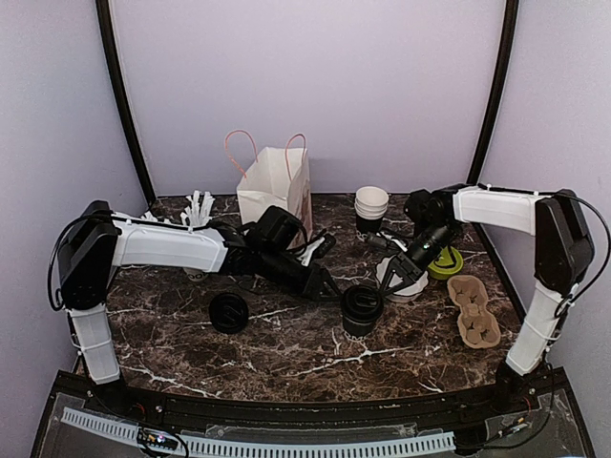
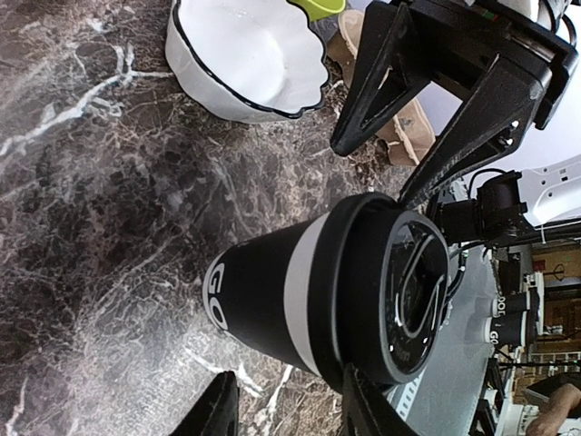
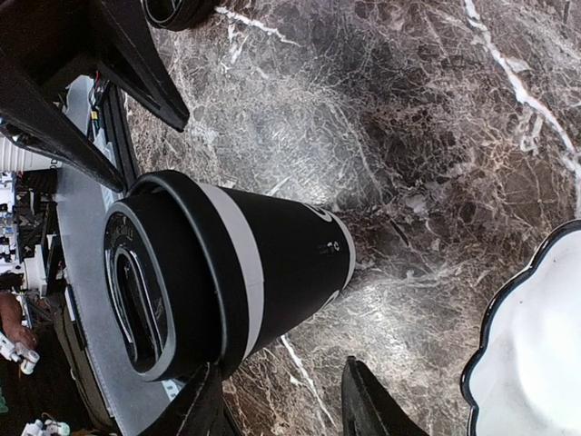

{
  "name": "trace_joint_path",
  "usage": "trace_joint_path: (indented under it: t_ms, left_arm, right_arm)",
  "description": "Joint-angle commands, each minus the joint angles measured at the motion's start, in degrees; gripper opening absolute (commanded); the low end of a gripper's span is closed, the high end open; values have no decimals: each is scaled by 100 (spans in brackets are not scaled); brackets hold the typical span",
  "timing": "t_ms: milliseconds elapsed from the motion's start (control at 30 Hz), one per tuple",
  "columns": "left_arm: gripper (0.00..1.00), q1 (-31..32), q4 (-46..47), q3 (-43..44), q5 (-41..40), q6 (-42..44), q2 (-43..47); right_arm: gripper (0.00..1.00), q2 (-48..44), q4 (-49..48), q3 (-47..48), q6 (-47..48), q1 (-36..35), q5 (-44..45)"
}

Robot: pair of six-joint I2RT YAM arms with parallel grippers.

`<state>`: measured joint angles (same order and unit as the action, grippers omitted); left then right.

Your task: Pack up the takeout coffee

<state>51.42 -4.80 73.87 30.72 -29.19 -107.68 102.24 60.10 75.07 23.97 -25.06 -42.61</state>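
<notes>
A takeout coffee (image 1: 363, 307), a black cup with white lettering, a white band and a black lid, stands upright on the marble table between my two grippers. My left gripper (image 1: 334, 286) is just left of it, open. In the left wrist view the cup (image 2: 300, 291) lies beyond the fingers (image 2: 218, 409), and one fingertip sits at the lid's rim. My right gripper (image 1: 389, 267) hangs open behind and to the right of the cup. Its wrist view shows the cup (image 3: 272, 263) ahead of the open fingers (image 3: 372, 400), nothing between them.
A white paper bag (image 1: 277, 186) with pink handles stands at the back. Stacked lidless cups (image 1: 370, 205), a scalloped white bowl (image 1: 409, 284), a green disc (image 1: 447, 264) and a cardboard cup carrier (image 1: 475, 310) lie to the right. Another black round lidded item (image 1: 229, 313) sits left; white sticks (image 1: 199, 208) behind.
</notes>
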Motion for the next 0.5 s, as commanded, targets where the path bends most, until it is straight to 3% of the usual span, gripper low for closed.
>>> trace_joint_path:
  t_ms: [0,467]
  left_arm:
    - [41,13,-127,167,53,109,-165]
    - [40,17,-1022,390,-657,320,-411]
  right_arm:
    - [44,151,2,-56,82,-8,-76]
    - [43,396,-129,-83,-22,-12,44]
